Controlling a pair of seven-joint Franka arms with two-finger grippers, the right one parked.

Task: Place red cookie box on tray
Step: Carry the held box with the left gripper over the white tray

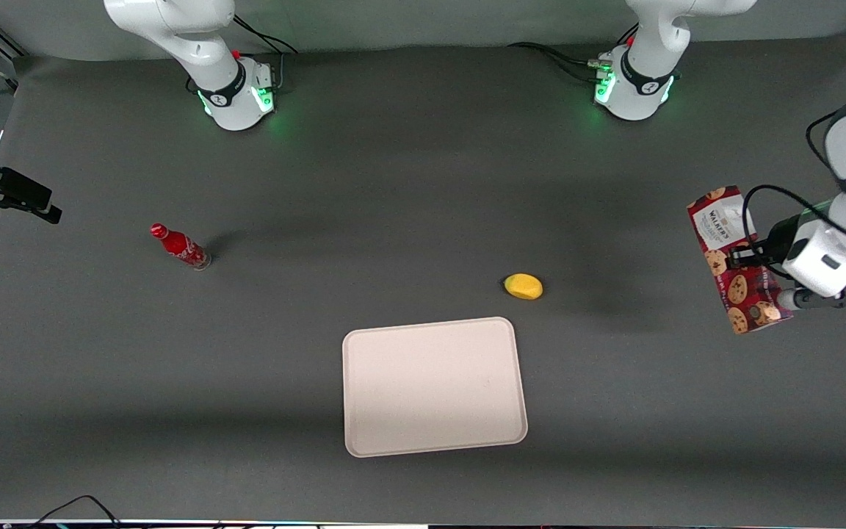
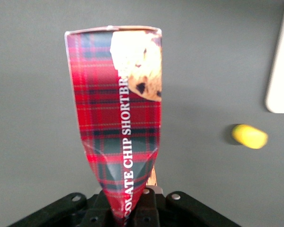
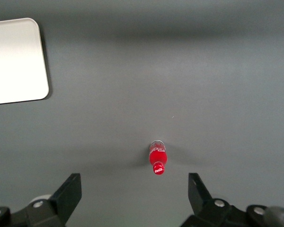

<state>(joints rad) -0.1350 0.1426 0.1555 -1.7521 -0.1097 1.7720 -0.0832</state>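
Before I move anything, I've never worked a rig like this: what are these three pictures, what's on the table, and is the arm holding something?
You are looking at two white robot arms bolted to a dark table. One picture looks at them from the front and above; the other two come from cameras on each arm's wrist, looking down past the gripper. Only one arm works. Its gripper hangs above the table at the working arm's end, shut on the red cookie box. The wrist view shows that box pinched about its middle and squashed there. On the table lie a cream tray with nothing on it, near the front camera, a small yellow object just farther from the camera than the tray, and a small red bottle toward the parked arm's end. The box has yet to reach the tray.
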